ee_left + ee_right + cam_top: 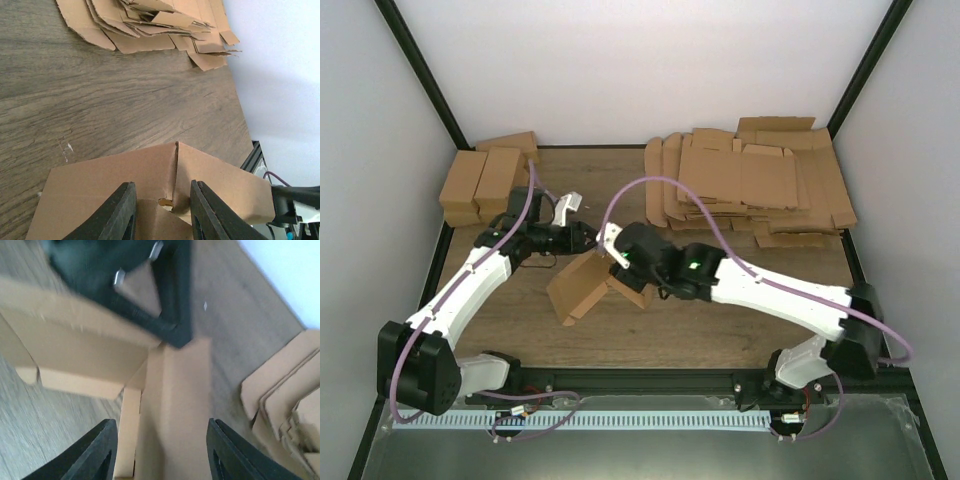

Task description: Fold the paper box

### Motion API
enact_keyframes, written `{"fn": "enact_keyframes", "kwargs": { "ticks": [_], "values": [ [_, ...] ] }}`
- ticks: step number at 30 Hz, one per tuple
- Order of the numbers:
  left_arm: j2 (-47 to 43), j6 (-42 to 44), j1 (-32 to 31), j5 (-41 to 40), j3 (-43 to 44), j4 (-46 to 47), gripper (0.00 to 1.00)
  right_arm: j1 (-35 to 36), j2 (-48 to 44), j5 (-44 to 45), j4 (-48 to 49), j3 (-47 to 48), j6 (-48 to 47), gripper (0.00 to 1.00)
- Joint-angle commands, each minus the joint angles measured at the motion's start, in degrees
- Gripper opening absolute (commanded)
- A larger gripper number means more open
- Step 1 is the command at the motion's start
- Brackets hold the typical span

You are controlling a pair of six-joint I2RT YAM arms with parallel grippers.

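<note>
The paper box (582, 285) is held partly folded in the air above the middle of the table, one brown panel raised and tilted. My left gripper (588, 238) is at its upper corner. In the left wrist view the black fingers (122, 215) straddle that corner (176, 165), where two panels meet at a slit, and are shut on the folded cardboard between them. My right gripper (618, 262) comes in from the right. Its jaws (161, 422) stand wide apart around a narrow side panel (175, 405), with slim gaps on both sides. The left gripper shows blurred above it (165, 295).
A heap of flat brown blanks (750, 185) lies at the back right, also seen in both wrist views (150, 25) (285, 405). Finished brown boxes (485, 180) sit at the back left. Purple cables loop over both arms. A black rail (640, 380) runs along the near edge.
</note>
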Motion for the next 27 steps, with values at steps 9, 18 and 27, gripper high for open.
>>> {"fn": "enact_keyframes", "kwargs": {
  "ticks": [9, 18, 27],
  "values": [
    [-0.43, 0.93, -0.3, -1.29, -0.77, -1.74, 0.32, 4.26, 7.72, 19.77, 1.7, -2.82, -5.66, 0.4],
    [-0.1, 1.02, -0.3, -0.79, -0.81, -1.29, 0.32, 4.7, 7.5, 22.54, 8.58, -7.61, -13.09, 0.4],
    [0.08, 1.2, -0.3, -0.58, -0.82, -1.12, 0.32, 4.71, 7.0, 24.42, 17.95, -10.48, -22.52, 0.42]
  ]
}}
